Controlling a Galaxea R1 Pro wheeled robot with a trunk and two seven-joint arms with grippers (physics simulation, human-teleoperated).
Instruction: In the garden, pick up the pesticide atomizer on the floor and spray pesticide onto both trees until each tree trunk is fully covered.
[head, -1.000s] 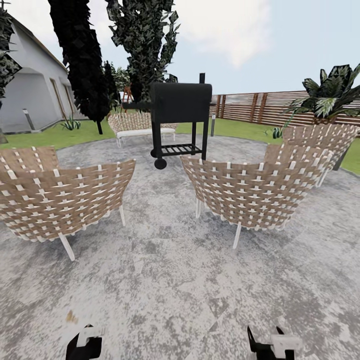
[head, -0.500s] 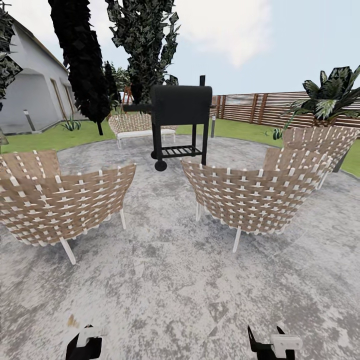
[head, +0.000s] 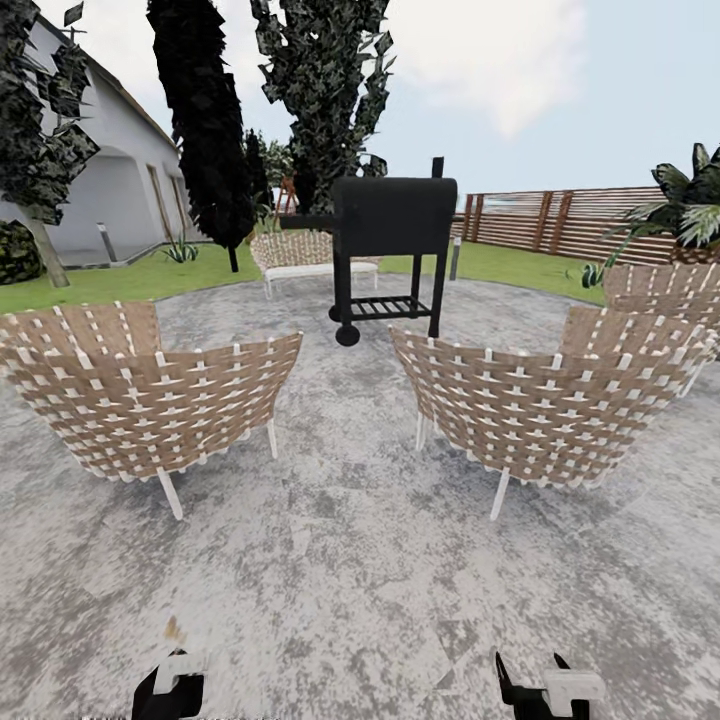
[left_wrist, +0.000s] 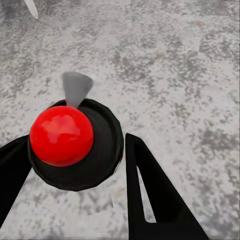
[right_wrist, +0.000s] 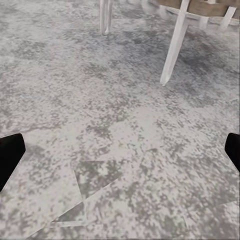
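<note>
While the head view only caught the tops of both tools at its bottom edge, the wrist views filled in the rest. Left tool (left_wrist: 75, 165) was clamped on the pesticide atomizer (left_wrist: 75, 145): black round body, red ball cap, grey nozzle, sitting between the two black fingers above the patio (left_wrist: 175, 60). Right tool (right_wrist: 120, 155) had its fingers wide apart with nothing between them, just mottled grey paving and white chair legs (right_wrist: 175, 45) beyond.

Head view: left tool (head: 168, 688), right tool (head: 548, 690), then bare patio ahead. Two woven chairs faced away, left chair (head: 150, 395) and right chair (head: 540, 410), with an open lane between them running to the black grill (head: 390, 235). Past the patio's far edge lay the lawn (head: 130, 280), the slat fence (head: 560, 220) at right and a house (head: 110, 170) at left. One tree trunk (head: 45, 255) stood at the lawn's left edge.
</note>
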